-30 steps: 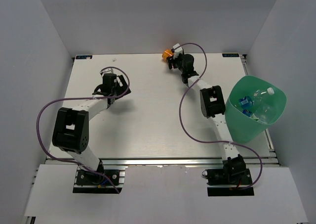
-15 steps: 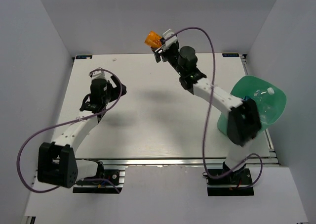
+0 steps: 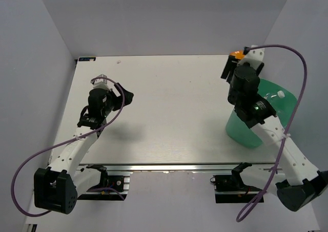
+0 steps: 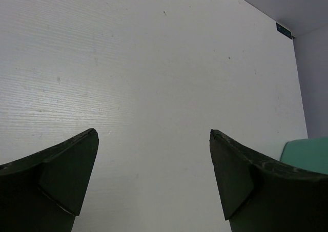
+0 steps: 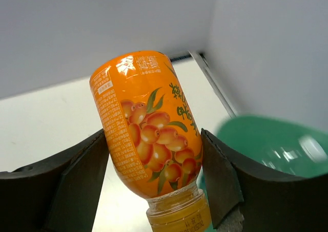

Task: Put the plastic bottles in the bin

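Note:
My right gripper is shut on the stubby orange bottle, held in the air near the back right corner, just beyond the rim of the green bin. In the top view only an orange tip of that bottle shows past the wrist. In the right wrist view the bin lies below and to the right of the bottle. A clear bottle with a white cap shows inside the bin; the arm hides the rest of its contents. My left gripper is open and empty over the left of the table.
Grey walls close in the table on the left, back and right. The bin stands at the table's right edge, and its green rim shows at the right of the left wrist view. Purple cables loop off both arms.
My right gripper has carried the orange bottle from the back middle of the table to the right, up to the bin. The left arm has drawn back a little toward the left.

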Controlling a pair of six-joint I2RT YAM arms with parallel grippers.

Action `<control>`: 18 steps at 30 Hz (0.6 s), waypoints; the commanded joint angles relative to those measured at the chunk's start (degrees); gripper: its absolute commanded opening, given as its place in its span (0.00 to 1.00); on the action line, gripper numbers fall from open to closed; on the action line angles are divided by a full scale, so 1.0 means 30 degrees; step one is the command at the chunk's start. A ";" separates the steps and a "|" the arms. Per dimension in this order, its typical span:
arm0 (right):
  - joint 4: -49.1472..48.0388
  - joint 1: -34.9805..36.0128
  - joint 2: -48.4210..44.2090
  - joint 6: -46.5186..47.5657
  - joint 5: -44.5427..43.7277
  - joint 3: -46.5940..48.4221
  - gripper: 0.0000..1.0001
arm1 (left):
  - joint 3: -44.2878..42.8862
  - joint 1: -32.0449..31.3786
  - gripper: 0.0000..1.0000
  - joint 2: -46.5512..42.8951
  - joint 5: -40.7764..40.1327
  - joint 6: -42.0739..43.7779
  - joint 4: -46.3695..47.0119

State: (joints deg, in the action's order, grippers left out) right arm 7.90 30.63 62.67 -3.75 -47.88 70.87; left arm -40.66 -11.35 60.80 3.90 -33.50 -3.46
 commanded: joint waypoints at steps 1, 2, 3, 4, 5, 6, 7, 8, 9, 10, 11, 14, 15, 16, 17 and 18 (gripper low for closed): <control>0.7639 -0.0888 -0.1522 -0.5241 -0.3379 0.0606 0.00 | -0.0038 0.0006 0.98 -0.0607 0.0749 -0.0026 -0.0105; 0.8548 -0.1271 -0.1613 -0.5805 -0.3145 0.0489 0.00 | -0.0039 0.0006 0.98 -0.0636 0.0866 -0.0084 -0.0047; 1.0008 -0.2029 -0.1701 -0.6246 -0.3084 0.0169 0.00 | -0.0010 0.0006 0.98 -0.0694 0.1129 -0.0114 0.0041; 1.0486 -0.2472 -0.1673 -0.6657 -0.3171 -0.0038 0.00 | 0.0078 0.0006 0.98 -0.0753 0.1247 -0.0143 0.0099; 1.0868 -0.2940 -0.1615 -0.6980 -0.3056 -0.0214 0.00 | 0.0252 0.0006 0.98 -0.0840 0.1335 -0.0143 0.0216; 1.1162 -0.3960 -0.1527 -0.7012 -0.2735 -0.0419 0.00 | 0.0341 0.0006 0.98 -0.1015 0.1365 -0.0143 0.0246; 1.1484 -0.4493 -0.1265 -0.6983 -0.1862 -0.0479 0.00 | 0.0400 0.0006 0.98 -0.1075 0.1308 -0.0143 0.0218; 1.1400 -0.4904 -0.1147 -0.6606 -0.1447 -0.0624 0.02 | 0.0488 0.0006 0.98 -0.1163 0.1249 -0.0085 0.0101; 1.1254 -0.5546 -0.1029 -0.6399 -0.1066 -0.0800 0.04 | 0.0489 0.0006 0.98 -0.1337 0.1190 -0.0027 0.0042; 1.1108 -0.5872 -0.0767 -0.6252 -0.0366 -0.1178 0.08 | 0.0518 0.0006 0.98 -0.1397 0.1016 -0.0026 -0.0017; 1.1164 -0.6136 -0.0649 -0.6222 -0.0098 -0.1269 0.20 | 0.0547 0.0035 0.98 -0.1514 0.0956 -0.0026 -0.0017; 1.1311 -0.6548 -0.0355 -0.6338 0.0284 -0.1738 0.61 | 0.0752 0.0006 0.98 -0.1632 0.0839 0.0032 0.0129; 1.1341 -0.6549 -0.0325 -0.6367 0.0401 -0.1797 0.84 | 0.0781 0.0006 0.98 -0.1632 0.0809 0.0032 0.0158; 1.1312 -0.6549 -0.0296 -0.6310 0.0664 -0.1914 0.89 | 0.0782 0.0006 0.98 -0.1603 0.0722 0.0061 0.0159; 1.1138 -0.6578 -0.0267 -0.6222 0.0840 -0.2118 0.89 | 0.0753 0.0006 0.98 -0.1429 0.0663 0.0091 0.0101; 1.0846 -0.6578 -0.0238 -0.5641 0.1103 -0.2265 0.89 | 0.0752 0.0006 0.98 -0.1369 0.0604 0.0091 0.0100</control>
State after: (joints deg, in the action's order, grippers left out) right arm 41.63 11.20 62.65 -21.39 -46.72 64.51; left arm -38.83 -11.35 57.17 6.44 -33.65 -3.44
